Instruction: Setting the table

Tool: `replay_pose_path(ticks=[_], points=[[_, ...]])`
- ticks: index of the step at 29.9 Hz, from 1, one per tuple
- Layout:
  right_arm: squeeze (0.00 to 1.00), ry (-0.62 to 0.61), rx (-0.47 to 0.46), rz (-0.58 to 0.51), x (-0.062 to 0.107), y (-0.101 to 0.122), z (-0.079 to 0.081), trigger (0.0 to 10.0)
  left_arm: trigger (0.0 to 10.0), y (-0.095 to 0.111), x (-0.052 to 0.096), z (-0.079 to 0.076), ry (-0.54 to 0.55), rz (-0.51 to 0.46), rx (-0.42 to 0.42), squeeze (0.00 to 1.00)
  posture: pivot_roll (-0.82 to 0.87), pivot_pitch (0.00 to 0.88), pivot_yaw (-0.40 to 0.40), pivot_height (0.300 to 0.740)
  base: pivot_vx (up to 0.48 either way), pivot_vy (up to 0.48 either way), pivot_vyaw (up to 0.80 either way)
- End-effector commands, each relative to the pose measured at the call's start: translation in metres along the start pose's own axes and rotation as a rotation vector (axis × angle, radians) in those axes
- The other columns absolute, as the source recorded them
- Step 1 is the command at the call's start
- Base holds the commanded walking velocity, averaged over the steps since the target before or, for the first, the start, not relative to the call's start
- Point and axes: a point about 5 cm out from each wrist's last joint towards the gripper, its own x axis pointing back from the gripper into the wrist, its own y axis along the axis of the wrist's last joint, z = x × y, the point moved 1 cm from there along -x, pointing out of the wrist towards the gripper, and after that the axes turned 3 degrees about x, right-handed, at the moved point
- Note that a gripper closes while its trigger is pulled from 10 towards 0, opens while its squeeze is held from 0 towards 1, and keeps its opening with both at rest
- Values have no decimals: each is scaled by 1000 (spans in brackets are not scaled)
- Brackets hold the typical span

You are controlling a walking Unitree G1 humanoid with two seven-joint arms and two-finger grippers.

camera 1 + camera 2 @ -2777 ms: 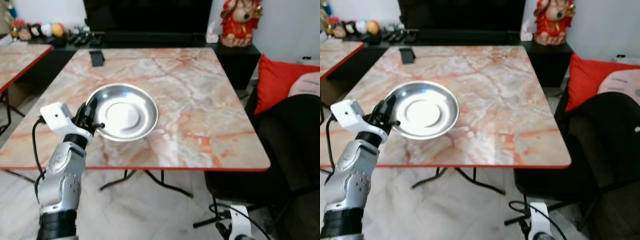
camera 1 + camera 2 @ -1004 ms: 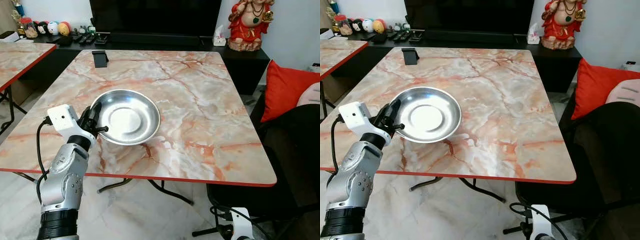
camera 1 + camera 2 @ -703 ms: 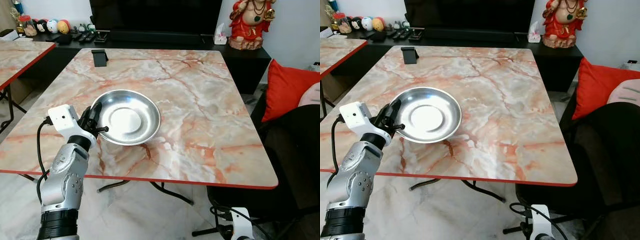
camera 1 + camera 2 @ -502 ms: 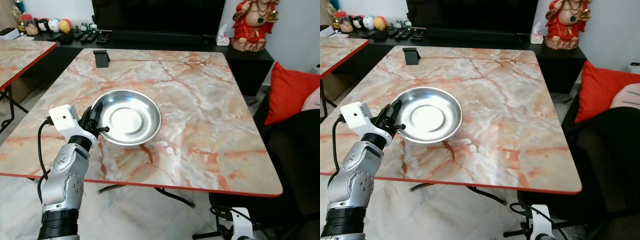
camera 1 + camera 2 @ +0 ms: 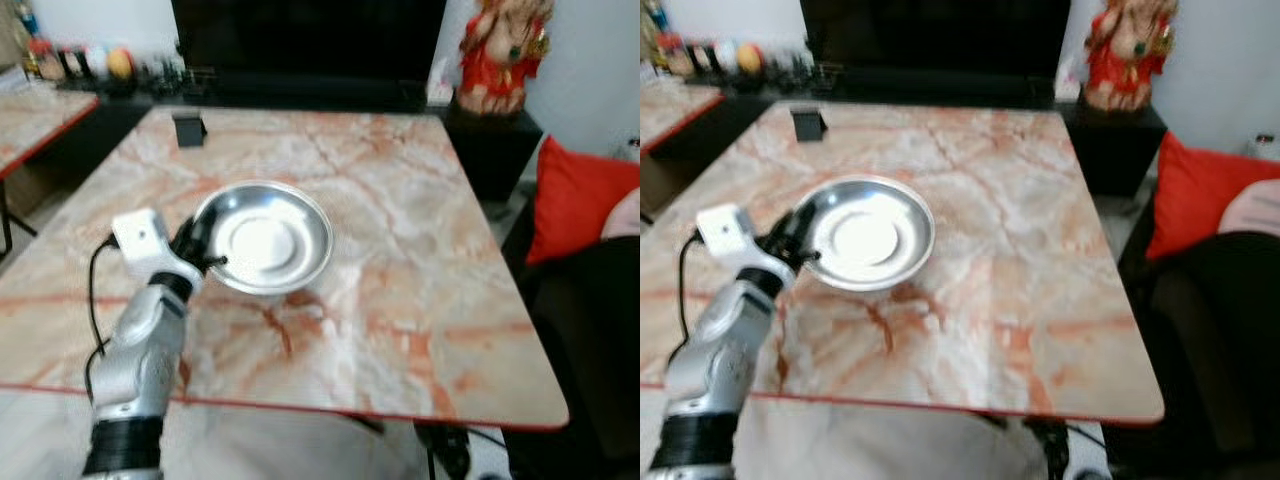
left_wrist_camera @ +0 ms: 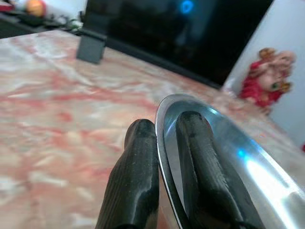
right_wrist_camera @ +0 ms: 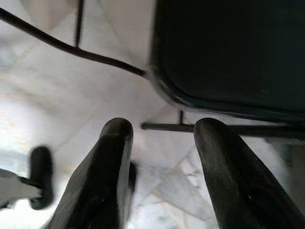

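A round steel plate [image 5: 268, 238] is held over the near left part of the marble table [image 5: 420, 280]. My left gripper [image 5: 200, 247] is shut on the plate's left rim. In the left wrist view the two black fingers [image 6: 138, 176] pinch the plate's rim [image 6: 164, 157], one on each side. The right arm hangs low beside the table; its gripper [image 7: 162, 157] is open over the pale floor, with nothing between the fingers.
A small black stand [image 5: 187, 128] sits at the table's far left corner. A red statue [image 5: 500, 55] and a dark screen [image 5: 300, 40] stand behind the table. A red cushion [image 5: 575, 195] and a black chair [image 7: 228, 52] lie to the right. A second marble table [image 5: 40, 115] is at far left.
The whole picture has shifted and blurred as the camera moved closer over the table. The left gripper still holds the plate by the same rim.
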Motion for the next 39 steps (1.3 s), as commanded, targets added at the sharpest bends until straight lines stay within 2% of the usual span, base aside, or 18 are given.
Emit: replay_pose_path(ticks=[1,7,9,14,28,31,39], points=[[0,-13,0,11,2,-4,-5,10000,10000,0,-1,-7,-37,6,-8,0,-18,0,-11,707,0,0,0],[0,-9,19,12,1,-3,-5,10000,10000,-11,2,9,0,80,-18,0,-22,0,-8,707,0,0,0],[0,2,47,14,1,-3,-4,10000,10000,-15,3,12,1,100,-10,0,-23,0,-8,707,0,0,0],[0,3,39,13,1,-2,-4,10000,10000,-25,8,18,18,145,-16,0,-19,0,-8,707,0,0,0],[0,2,37,12,1,-2,-3,10000,10000,-52,15,22,21,229,37,0,-28,0,-3,707,0,0,0],[0,3,37,11,1,-2,-3,10000,10000,-61,18,23,13,265,34,0,-28,0,-1,707,0,0,0],[0,5,38,12,1,-2,-3,10000,10000,-67,24,29,11,295,16,0,-25,0,1,707,0,0,0]])
